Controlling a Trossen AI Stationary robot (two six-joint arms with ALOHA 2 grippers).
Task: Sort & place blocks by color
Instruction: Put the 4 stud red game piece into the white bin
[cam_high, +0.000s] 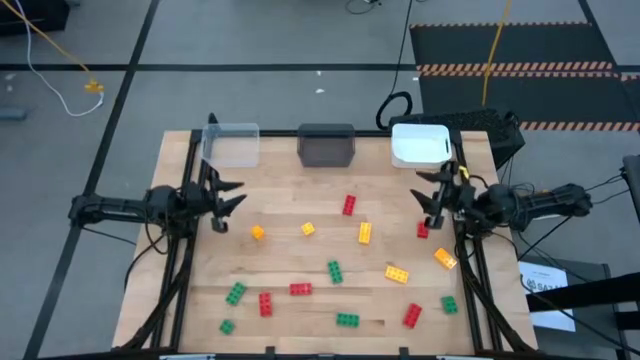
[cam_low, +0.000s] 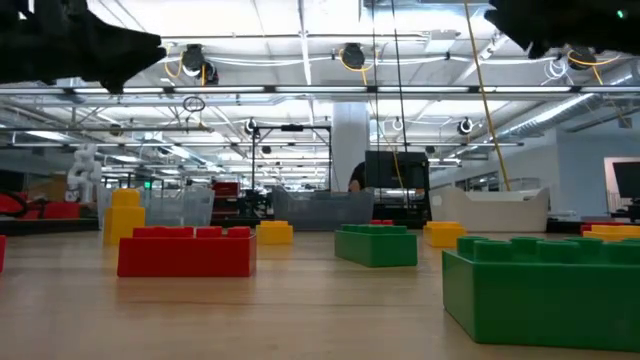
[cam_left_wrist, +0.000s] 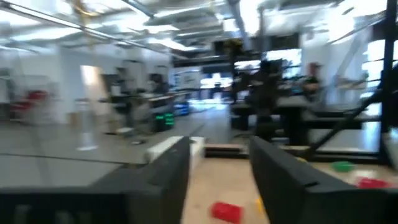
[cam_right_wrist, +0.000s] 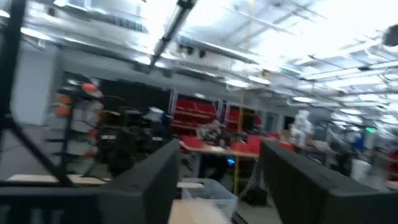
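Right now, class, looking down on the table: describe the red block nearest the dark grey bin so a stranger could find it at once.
Start at the dark grey bin, the middle of three along the table's far edge. Come toward the near edge, slightly right, to the first block you meet: the red block. It stands alone, lengthwise toward the bin; its nearest neighbours, closer to the near edge, are yellow.

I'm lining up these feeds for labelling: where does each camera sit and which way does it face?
High: overhead, straight down on the table, scattered blocks, both arms.
Low: table height, looking level past a red block into the room; arms dark at top.
Left wrist: on the left arm, forward between its open jaws.
Right wrist: on the right arm, forward between its open jaws, clear bin ahead.
Shared: high and low both show the white bin.
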